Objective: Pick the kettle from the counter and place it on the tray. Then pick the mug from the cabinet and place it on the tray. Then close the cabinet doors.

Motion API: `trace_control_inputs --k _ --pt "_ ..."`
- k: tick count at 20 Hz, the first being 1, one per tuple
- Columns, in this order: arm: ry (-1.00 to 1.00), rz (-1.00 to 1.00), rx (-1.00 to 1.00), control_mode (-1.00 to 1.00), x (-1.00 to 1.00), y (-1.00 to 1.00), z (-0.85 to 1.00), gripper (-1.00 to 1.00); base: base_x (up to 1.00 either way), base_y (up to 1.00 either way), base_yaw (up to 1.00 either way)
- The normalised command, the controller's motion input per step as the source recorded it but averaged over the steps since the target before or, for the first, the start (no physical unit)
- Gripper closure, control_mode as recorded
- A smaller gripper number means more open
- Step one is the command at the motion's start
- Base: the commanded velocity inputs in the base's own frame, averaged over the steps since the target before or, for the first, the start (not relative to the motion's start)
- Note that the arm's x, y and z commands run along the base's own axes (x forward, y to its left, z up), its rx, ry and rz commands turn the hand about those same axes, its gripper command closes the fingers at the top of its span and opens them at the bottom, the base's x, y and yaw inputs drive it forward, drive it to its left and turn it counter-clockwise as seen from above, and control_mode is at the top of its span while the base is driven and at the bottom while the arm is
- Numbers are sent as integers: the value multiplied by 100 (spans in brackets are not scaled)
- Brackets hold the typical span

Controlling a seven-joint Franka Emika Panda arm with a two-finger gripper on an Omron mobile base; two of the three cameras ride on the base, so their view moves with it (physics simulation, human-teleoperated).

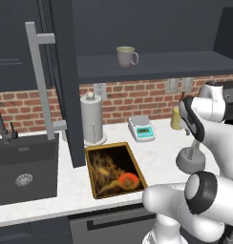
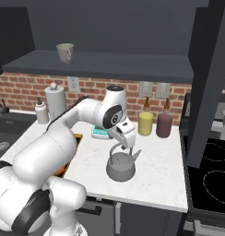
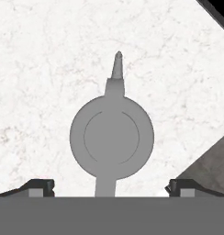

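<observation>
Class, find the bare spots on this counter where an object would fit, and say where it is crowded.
Bare counter lies between the kettle and the stove edge, and in front of the kettle. Another free strip runs between the tray and the scale. Crowded: the back wall, with the paper-towel holder, scale, yellow jar and maroon jar.

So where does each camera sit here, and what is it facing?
Left base view: behind the arm's left, facing the counter, tray and mug; arm at lower right.
Right base view: behind its right, facing the kettle under the gripper; arm at lower left.
Hand view: looks straight down on the kettle, open fingertips at the bottom.
Both base views share mug, kettle and counter.
</observation>
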Motion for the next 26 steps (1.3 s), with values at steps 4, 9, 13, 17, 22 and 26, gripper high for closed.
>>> trace_control_inputs --k 4,9,13,17,22,26 --pt "3 -3 5 -100 14 0 -12 -100 0 0 0" --pt "5 -2 5 -100 10 0 -13 -100 0 0 0" --pt "4 -2 1 -100 7 0 -12 -100 0 0 0" --pt "2 0 0 -100 0 -1 -1 100 0 0 0" --pt "0 0 0 -100 0 0 -3 100 0 0 0" --pt "1 0 0 -100 0 0 -14 100 0 0 0"
